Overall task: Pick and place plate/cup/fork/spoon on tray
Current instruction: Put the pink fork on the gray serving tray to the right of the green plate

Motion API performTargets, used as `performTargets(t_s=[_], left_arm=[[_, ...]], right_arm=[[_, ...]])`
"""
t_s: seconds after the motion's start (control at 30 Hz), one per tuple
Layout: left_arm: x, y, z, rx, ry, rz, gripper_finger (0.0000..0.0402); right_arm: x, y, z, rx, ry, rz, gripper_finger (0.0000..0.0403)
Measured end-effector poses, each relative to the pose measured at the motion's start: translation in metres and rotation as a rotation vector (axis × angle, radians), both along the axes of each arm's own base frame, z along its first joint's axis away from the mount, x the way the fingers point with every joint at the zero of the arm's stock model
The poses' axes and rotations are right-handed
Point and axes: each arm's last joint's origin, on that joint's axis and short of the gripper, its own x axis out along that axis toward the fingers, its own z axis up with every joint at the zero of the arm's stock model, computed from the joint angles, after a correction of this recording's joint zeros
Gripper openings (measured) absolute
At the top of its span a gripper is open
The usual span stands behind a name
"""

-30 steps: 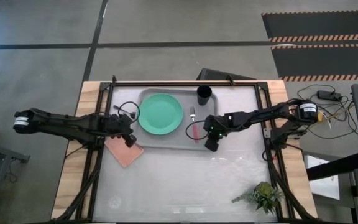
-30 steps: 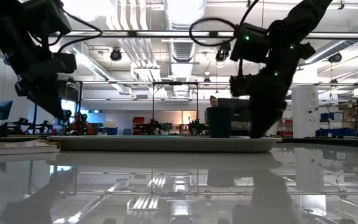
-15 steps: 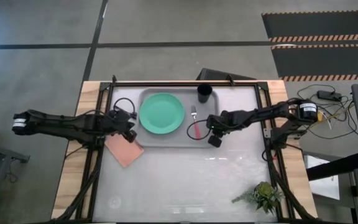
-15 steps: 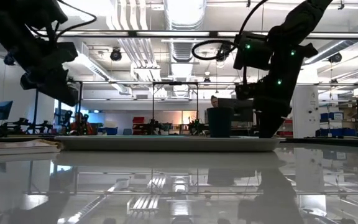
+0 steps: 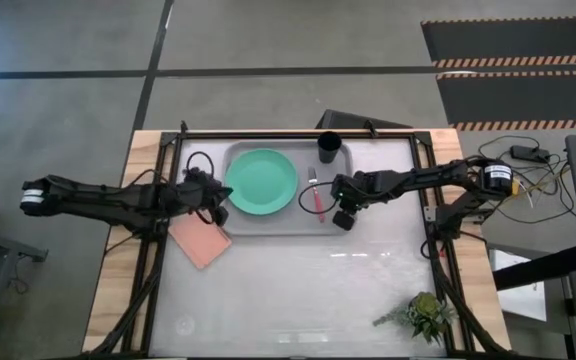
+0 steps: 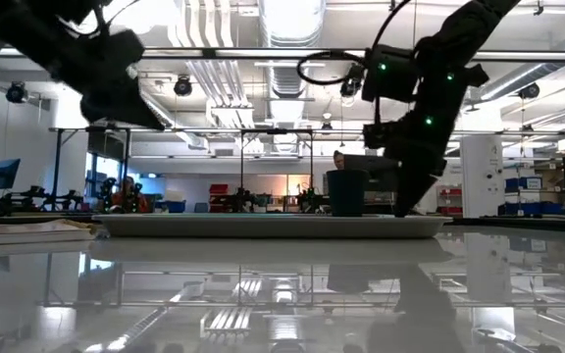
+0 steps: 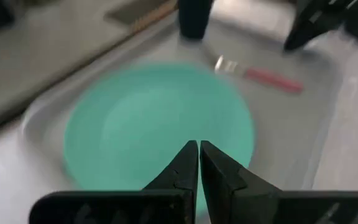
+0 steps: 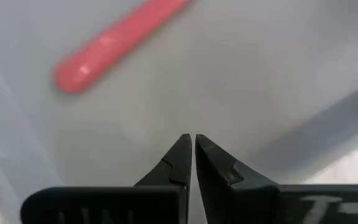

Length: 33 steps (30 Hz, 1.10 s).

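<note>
The mint-green plate [image 5: 261, 181] lies flat on the left half of the light grey tray [image 5: 280, 222]. The black cup [image 5: 328, 148] stands at the tray's far right corner. The fork [image 5: 315, 197] lies on the tray right of the plate, its pink handle [image 8: 118, 42] toward the near edge. The spoon does not show. My left gripper [image 7: 199, 152] is shut and empty, above the plate's left rim [image 5: 221, 206]. My right gripper [image 8: 193, 144] is shut and empty, low over the tray floor just right of the fork handle [image 5: 335, 193].
A salmon-pink square pad [image 5: 201, 241] lies on the table left of the tray's near corner. A small green plant [image 5: 426, 316] stands at the near right. The table's near half is bare glossy white surface [image 5: 298, 290].
My left gripper has risen and gone toward the table's right and far side, from over the pink pad to the plate's left rim. My right gripper has shifted a little toward the far edge beside the fork handle.
</note>
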Motion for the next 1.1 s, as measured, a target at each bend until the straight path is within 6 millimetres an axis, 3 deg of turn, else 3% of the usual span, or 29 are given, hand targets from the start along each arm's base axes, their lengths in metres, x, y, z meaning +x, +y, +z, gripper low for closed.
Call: performTargets(t_s=[0.27,0.5,0.7,1.1], left_arm=[[0.016,0.000,0.028,0.261,-0.193,-0.106,0.0000],[0.018,0.000,0.053,0.468,-0.336,-0.123,0.0000],[0.017,0.000,0.050,0.507,-0.313,-0.133,0.0000],[0.017,0.001,0.042,0.505,-0.287,-0.138,0.0000]], right_arm=[[0.018,0.000,0.010,0.066,-0.205,0.026,0.0013],[0.026,0.003,0.014,0.063,-0.302,0.020,0.0013],[0.027,0.003,0.014,0.054,-0.339,-0.035,0.0013],[0.023,0.012,-0.008,0.095,-0.283,-0.054,0.0013]])
